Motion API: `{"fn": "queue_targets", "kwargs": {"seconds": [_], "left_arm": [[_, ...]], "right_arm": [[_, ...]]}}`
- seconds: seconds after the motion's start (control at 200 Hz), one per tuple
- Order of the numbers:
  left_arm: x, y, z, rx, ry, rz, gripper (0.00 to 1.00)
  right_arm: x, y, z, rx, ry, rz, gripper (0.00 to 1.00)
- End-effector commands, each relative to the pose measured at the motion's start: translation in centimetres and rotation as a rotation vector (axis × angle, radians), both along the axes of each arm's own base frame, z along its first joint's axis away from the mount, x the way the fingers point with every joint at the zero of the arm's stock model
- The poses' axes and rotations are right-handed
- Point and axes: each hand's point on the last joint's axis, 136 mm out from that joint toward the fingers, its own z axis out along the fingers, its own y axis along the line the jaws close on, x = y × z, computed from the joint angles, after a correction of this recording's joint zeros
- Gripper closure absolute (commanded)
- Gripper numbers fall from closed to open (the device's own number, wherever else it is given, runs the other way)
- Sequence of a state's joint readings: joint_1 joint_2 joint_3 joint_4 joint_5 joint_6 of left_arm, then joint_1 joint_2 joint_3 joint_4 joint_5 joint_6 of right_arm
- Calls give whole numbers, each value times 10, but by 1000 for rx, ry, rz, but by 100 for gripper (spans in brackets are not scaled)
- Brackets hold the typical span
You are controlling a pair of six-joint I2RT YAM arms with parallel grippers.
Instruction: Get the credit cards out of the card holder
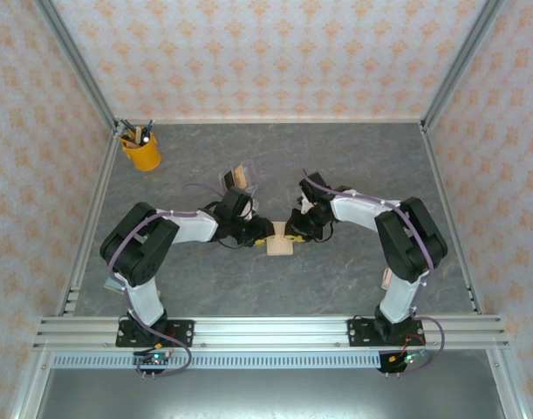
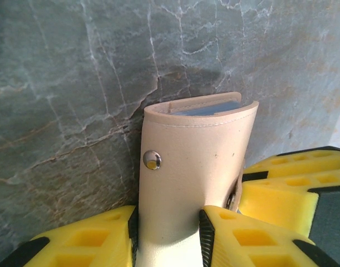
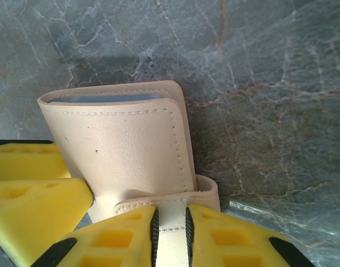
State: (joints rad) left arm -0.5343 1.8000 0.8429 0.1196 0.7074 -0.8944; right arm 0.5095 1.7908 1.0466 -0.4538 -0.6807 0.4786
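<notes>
Yellow-fingered, my left gripper (image 2: pixel 170 236) is clamped on the card holder (image 2: pixel 197 150), which sits mid-desk (image 1: pixel 353 166) between the arms. My right gripper (image 3: pixel 171 228) pinches its closing tab (image 3: pixel 158 198). I judge this the opening step: I see no credit cards yet, only blue-grey lining (image 2: pixel 208 109). Next I'd peel the tab away while the left holds firm.

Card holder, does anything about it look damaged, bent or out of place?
Nothing damaged or spilled. The card holder is bowed rather than flat, pinched by the left gripper on its body and the right gripper on its closing tab. Blue-grey lining shows at its far edge.
</notes>
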Motion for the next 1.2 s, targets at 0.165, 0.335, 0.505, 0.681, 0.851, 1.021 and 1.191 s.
{"fn": "queue_targets", "kwargs": {"seconds": [0.165, 0.335, 0.505, 0.681, 0.851, 1.021, 1.191], "left_arm": [[8, -24, 46, -169, -127, -63, 76], [7, -22, 51, -154, -141, -72, 89], [6, -19, 48, -121, -139, -82, 99], [6, -19, 45, -112, -132, -80, 100], [5, -18, 45, -109, -130, -76, 100], [5, -16, 44, -99, -126, -70, 100], [5, -15, 43, -95, -123, -65, 100]], "right_arm": [[0, -6, -10, -43, -15, -15, 72], [8, -11, 16, -57, -102, -23, 65], [12, -16, 32, -88, -157, -7, 57], [9, -5, 36, -85, -162, 31, 53], [6, 1, 26, -118, -138, 55, 54], [2, 0, 16, -135, -111, 59, 59], [0, -6, 6, -175, -92, 56, 63]]}}
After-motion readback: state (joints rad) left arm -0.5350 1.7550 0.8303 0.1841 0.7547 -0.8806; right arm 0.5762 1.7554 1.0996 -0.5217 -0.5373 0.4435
